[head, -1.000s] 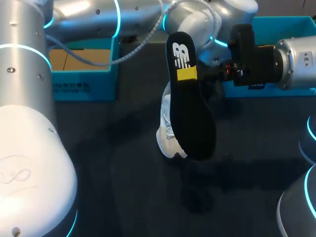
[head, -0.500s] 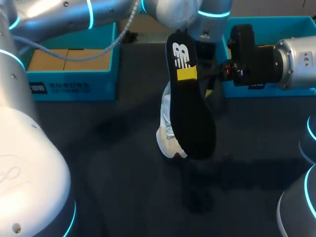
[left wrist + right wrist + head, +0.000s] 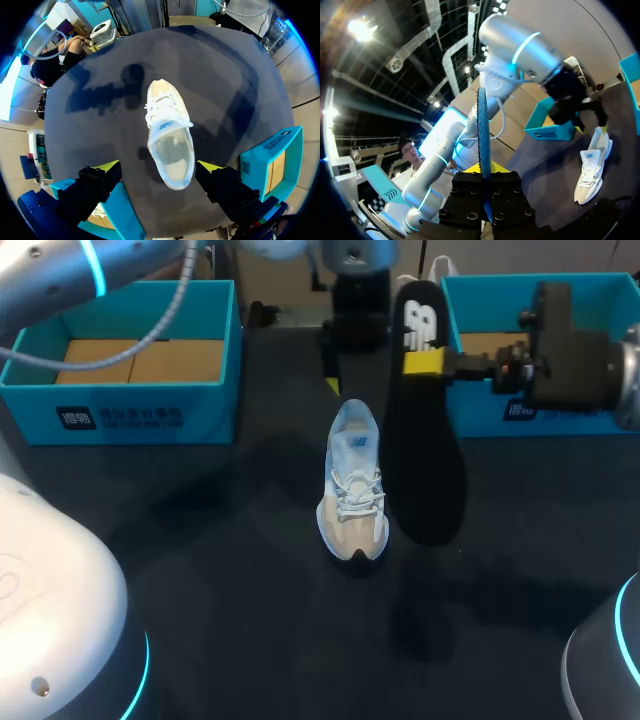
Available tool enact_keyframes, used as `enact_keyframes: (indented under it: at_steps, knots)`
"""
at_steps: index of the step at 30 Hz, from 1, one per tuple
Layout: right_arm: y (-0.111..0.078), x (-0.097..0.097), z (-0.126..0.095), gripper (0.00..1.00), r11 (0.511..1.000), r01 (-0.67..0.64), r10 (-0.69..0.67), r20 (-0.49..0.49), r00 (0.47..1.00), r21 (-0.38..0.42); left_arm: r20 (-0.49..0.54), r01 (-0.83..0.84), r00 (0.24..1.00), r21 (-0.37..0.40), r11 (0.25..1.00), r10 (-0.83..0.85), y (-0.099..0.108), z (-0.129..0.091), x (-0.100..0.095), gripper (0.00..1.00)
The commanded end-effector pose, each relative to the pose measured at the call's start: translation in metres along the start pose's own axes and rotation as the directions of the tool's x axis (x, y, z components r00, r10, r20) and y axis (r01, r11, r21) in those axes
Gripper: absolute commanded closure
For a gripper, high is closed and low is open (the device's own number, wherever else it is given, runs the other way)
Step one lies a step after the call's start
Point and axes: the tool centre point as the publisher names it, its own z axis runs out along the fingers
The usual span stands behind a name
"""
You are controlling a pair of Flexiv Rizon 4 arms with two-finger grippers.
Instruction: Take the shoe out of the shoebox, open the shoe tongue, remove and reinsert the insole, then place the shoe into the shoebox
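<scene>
**Current state.** The white and beige lace-up sneaker [image 3: 352, 485] is resting upright on the dark surface [image 3: 230, 570], midway between two teal open-topped boxes, the left box [image 3: 140, 415] and the right box [image 3: 480, 410]. Its toe is pointing toward the robot and its heel toward the far edge. The mouth is standing open and, in the left wrist view, the footbed is showing bare.

**Right arm.** The right gripper [image 3: 425, 362] is clamping the flat black foam insole [image 3: 425, 460] near its logo end. The insole is hanging clear of the surface with the rest of its length unsupported.

**Left arm.** The left gripper [image 3: 157, 167] is hovering over the heel end of the sneaker [image 3: 170, 135], with its fingers spread apart, holding nothing. The heel is showing between them, lower down.

**Governing relation.** In the head view, the insole is lying just beside the sneaker, on the robot's right of it. The two long axes are running nearly parallel. The insole's free end is sitting at the toe end of the sneaker and its gripped end beyond the heel. Reinsertion is likely requiring a shift to the robot's left and a descent, free end leading into the mouth. The left arm is the nearer one for steadying the heel.
</scene>
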Motion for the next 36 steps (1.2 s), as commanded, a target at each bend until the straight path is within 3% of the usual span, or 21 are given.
enact_keyframes:
  at_steps: [1, 8, 17, 28, 36]
  knots:
    - [0.000, -0.005, -0.044, 1.00, 0.999, -0.052, 0.053, 0.060, 0.997, -0.015, 0.315, -0.015, 0.948, -0.062, 0.998, 0.034, -0.018, -0.020, 0.028, 0.00]
    - [0.020, -0.035, -0.059, 1.00, 0.973, -0.218, 0.223, 0.059, 0.973, -0.081, 0.474, -0.070, 0.875, -0.076, 0.995, 0.098, -0.027, -0.041, 0.042, 0.00]
    - [0.051, -0.076, -0.061, 1.00, 0.921, -0.381, 0.387, 0.084, 0.918, -0.076, 0.602, -0.072, 0.787, -0.134, 0.988, 0.139, -0.042, -0.069, 0.048, 0.00]
    - [0.092, -0.117, -0.036, 1.00, 0.859, -0.511, 0.508, 0.121, 0.853, 0.000, 0.690, -0.055, 0.697, -0.221, 0.974, 0.196, -0.061, -0.096, 0.046, 0.00]
    - [0.102, -0.141, -0.012, 1.00, 0.803, -0.595, 0.584, 0.158, 0.796, 0.032, 0.756, 0.025, 0.624, -0.273, 0.962, 0.199, -0.077, -0.110, 0.052, 0.00]
